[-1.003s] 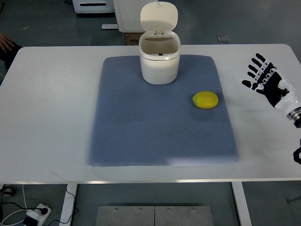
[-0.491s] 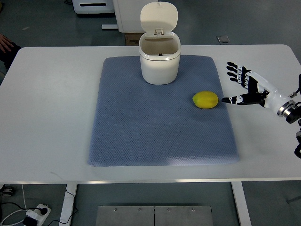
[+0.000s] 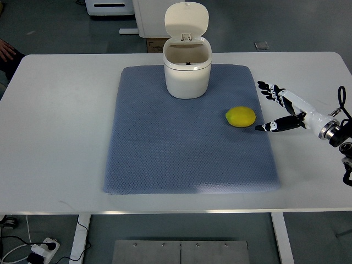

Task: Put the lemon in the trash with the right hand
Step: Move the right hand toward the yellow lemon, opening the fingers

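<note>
A yellow lemon (image 3: 240, 116) lay right of the frame's centre, on the right part of a blue-grey textured mat (image 3: 181, 148), close to the mat's right edge. Nothing gripped it. Just to its right, the right robot hand (image 3: 279, 108) reached in from the right edge of the frame, black and white, with its fingers (image 3: 268, 88) spread and holding nothing. The thumb (image 3: 270, 126) pointed left, its tip near the lemon's lower right side; whether it touched the fruit could not be told. The other fingers fanned toward the upper left, above the mat's right edge and apart from the lemon.

Up and left of the lemon, at the top centre of the mat, stood a small cream-white trash bin (image 3: 187, 71). Its hinged lid (image 3: 186, 20) was raised upright behind the opening, and the inside looked dark. The bin and the lemon were well apart.

The mat lay on a white desk (image 3: 60, 137) that filled most of the frame. Beyond the desk's far edge, a brown cardboard box (image 3: 155, 45) sat on the grey floor behind the bin. At the upper left edge, part of a person's hand (image 3: 6, 50) showed. In the lower left corner, under the desk, a power strip (image 3: 43, 248) with cables lay on the floor.
</note>
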